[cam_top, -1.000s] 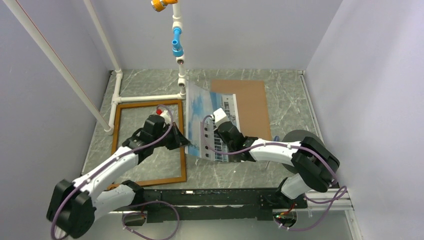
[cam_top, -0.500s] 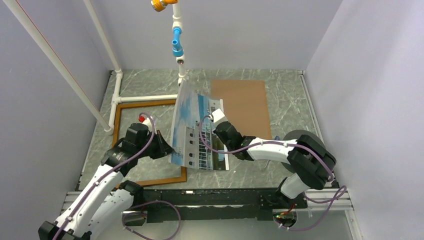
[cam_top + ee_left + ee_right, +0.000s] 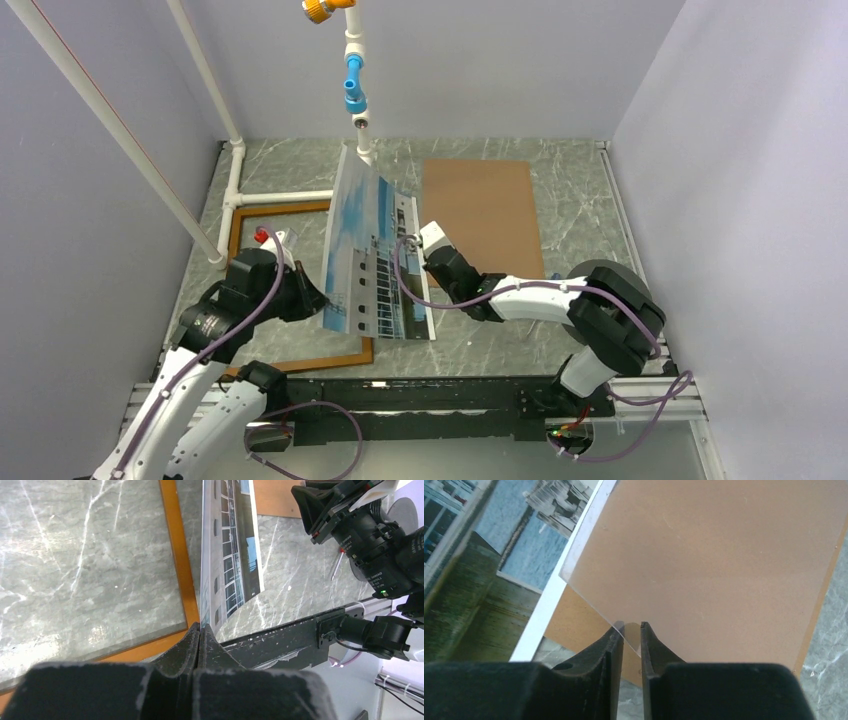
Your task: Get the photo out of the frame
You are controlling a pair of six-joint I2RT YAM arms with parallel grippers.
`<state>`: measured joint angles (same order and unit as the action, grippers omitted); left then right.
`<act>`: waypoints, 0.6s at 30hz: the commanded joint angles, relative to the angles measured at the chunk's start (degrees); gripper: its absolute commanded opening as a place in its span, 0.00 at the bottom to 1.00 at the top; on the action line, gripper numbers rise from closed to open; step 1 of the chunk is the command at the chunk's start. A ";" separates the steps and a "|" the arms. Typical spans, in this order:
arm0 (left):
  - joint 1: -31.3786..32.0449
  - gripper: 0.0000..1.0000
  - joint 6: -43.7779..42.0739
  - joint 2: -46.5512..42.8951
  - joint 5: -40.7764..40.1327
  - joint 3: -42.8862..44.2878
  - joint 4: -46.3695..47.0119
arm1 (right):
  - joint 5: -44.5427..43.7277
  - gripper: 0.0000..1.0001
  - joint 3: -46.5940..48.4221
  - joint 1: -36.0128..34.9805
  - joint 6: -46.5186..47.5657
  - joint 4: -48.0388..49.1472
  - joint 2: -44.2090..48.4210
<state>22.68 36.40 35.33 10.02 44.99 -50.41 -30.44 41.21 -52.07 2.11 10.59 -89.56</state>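
Observation:
The photo (image 3: 375, 250) of a white building under blue sky stands steeply tilted on its right edge, between the frame and the backing board. My left gripper (image 3: 318, 305) is shut on its lower left corner, and in the left wrist view the photo (image 3: 230, 555) runs edge-on into my left gripper (image 3: 200, 627). The reddish-brown frame (image 3: 233, 235) lies flat on the table to the left, its border (image 3: 175, 555) under the raised print. My right gripper (image 3: 424, 243) is at the photo's right edge. In the right wrist view my right gripper (image 3: 631, 630) has its jaws slightly apart around the edge of a clear sheet (image 3: 704, 555).
The plain brown backing board (image 3: 485, 215) lies flat to the right of the photo. White pipes (image 3: 285, 197) run along the back left, with an upright carrying a blue fitting (image 3: 355, 95). A black rail (image 3: 430, 395) lines the near edge, and walls close in on both sides.
My left arm has drawn back to the left with the photo's corner, tipping the print up steeper. The right gripper's jaws have parted a little.

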 commanded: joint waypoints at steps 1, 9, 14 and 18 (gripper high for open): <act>-0.28 0.00 -1.92 -1.27 -2.83 4.38 -4.16 | -0.50 0.26 1.99 -1.06 -0.99 -0.29 -0.65; -0.26 0.00 -2.64 -0.83 -2.76 10.71 -7.19 | 2.50 0.83 4.19 -4.37 -6.11 -6.64 5.31; -0.35 0.00 -3.04 -0.48 -2.75 12.02 -7.85 | 7.08 0.99 5.02 -7.88 -10.89 -13.27 11.42; -0.36 0.00 -2.44 -0.48 -2.08 12.44 -7.33 | 8.77 1.00 6.07 -13.38 -13.32 -15.95 14.92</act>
<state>22.68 34.52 34.72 8.08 55.31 -58.02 -25.21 44.49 -60.62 -6.68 -1.30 -78.43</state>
